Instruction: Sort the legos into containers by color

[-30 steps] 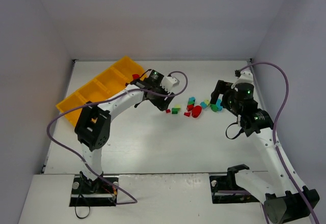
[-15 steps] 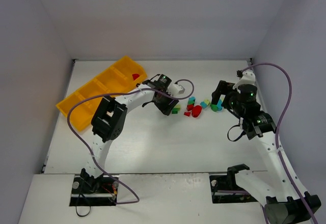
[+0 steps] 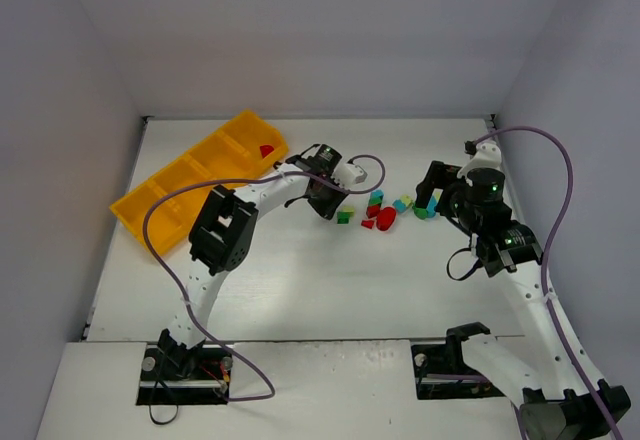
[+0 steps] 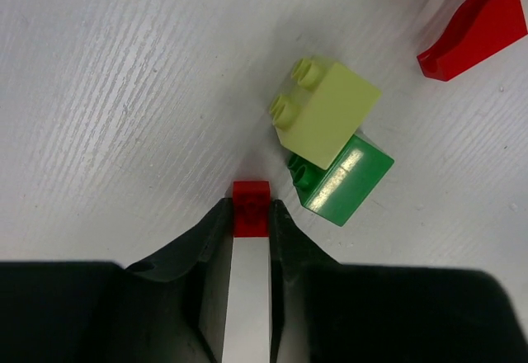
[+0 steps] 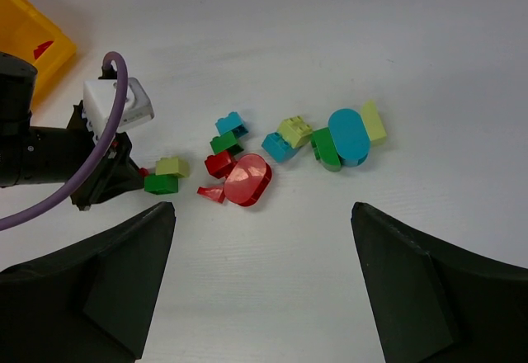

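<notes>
My left gripper [image 4: 250, 224] pinches a smooth red brick [image 4: 251, 205]; at 2 o'clock, a studded yellow-green block [image 4: 330, 115] touches a glossy green block [image 4: 348, 181].

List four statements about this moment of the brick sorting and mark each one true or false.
1. The fingers of the left gripper are closed on a small red plastic brick. True.
2. The right gripper holds a light blue brick. False: its fingers are spread wide with nothing between them.
3. The yellow-green plastic brick lies against the green plastic brick. True.
4. Every compartment of the long yellow-orange plastic tray is empty. False: a red piece lies in the end compartment nearest the loose bricks.
</notes>
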`<action>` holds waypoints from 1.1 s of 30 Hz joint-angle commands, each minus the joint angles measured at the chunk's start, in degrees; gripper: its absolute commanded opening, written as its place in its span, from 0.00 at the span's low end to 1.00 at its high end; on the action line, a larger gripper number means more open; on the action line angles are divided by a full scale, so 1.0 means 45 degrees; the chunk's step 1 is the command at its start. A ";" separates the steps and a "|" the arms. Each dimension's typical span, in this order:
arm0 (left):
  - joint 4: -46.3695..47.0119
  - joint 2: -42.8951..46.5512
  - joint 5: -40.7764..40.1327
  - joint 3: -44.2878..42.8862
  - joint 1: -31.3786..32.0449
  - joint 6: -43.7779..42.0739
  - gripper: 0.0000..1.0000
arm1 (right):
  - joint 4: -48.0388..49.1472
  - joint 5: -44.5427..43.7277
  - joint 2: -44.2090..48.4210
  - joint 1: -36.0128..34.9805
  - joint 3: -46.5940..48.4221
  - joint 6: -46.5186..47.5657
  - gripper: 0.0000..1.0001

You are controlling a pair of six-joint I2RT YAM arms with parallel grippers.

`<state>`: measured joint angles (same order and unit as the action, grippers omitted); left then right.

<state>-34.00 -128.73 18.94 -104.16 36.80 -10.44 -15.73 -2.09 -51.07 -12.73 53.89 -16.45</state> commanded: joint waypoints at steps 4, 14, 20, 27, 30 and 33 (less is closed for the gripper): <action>-0.0316 0.0441 -0.0340 -0.0233 -0.0052 -0.0394 0.02 | 0.0448 -0.0239 0.0060 0.0056 0.0154 0.0081 0.84; 0.0347 0.1536 -0.3248 -0.2025 -0.2471 0.0950 0.00 | 0.0467 -0.0317 0.0099 0.0056 0.0076 0.0100 0.84; 0.0406 0.0386 -0.6022 -0.4933 -0.3742 0.1616 0.00 | 0.0467 -0.0298 0.0176 0.0075 0.0075 0.0061 0.84; 0.0524 -0.1119 -0.7489 -0.7026 -0.4231 0.1558 0.13 | 0.0428 -0.0376 0.0450 0.0075 0.0056 0.0003 0.84; 0.0660 -0.1491 -0.7646 -0.7283 -0.4232 0.1441 0.31 | 0.0389 -0.0435 0.0470 0.0075 0.0017 0.0022 0.85; 0.0875 -0.1589 -0.7743 -0.7283 -0.4290 0.1421 0.41 | 0.0350 -0.0474 0.0450 0.0075 0.0037 0.0041 0.86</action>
<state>-32.12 -137.88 -13.37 -134.67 17.32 -4.12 -15.75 -2.50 -49.28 -12.73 53.84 -16.45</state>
